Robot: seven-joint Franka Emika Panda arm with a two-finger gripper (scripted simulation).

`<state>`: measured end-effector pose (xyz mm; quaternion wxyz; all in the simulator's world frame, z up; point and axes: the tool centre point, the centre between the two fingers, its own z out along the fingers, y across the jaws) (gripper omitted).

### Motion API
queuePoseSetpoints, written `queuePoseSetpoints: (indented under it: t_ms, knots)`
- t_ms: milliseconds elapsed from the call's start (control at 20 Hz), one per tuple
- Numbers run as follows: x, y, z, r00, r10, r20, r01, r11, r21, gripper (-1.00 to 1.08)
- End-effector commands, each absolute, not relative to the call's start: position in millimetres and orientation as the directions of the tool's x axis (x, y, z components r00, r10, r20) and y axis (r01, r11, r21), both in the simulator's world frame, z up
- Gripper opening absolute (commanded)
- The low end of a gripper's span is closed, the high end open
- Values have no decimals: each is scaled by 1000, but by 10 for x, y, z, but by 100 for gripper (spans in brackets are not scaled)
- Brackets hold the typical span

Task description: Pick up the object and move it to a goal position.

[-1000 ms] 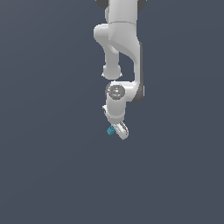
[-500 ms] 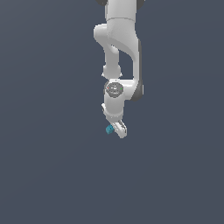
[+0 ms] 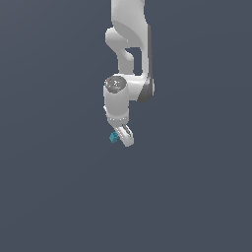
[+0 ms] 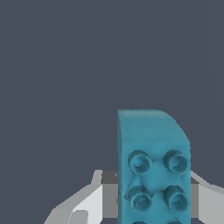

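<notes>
The white arm (image 3: 129, 59) hangs down from the twelve o'clock edge of the exterior view, and its gripper (image 3: 120, 135) sits just below the middle of the frame. The gripper is clamped on the object (image 3: 114, 137), a tiny teal-blue block that peeks out at about nine o'clock from the white fingers (image 3: 127, 137). In the wrist view the object (image 4: 153, 162) fills the five o'clock part of the frame: an oblong teal-blue block with round studs in two columns on the face turned toward the camera, and pale grey fingers (image 4: 89, 203) close against both sides of it. Behind everything lies a plain dark slate-grey surface (image 3: 54, 187); the block seems to be lifted clear of it, though with no shadow visible that is hard to confirm.
</notes>
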<state>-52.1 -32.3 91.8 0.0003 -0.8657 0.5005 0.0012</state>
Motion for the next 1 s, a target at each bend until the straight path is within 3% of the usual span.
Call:
queuePoseSetpoints:
  t_ms: [0,500,950]
  knots:
    - [-560,-490,1151,498,-867,-2,-867,-498,-1,-100]
    - [-671,-1037,1896,498,-867,-1,-867,-498,0,-100]
    - [-676,-1180,2099,499,-867,0,-867,-499,0,-100]
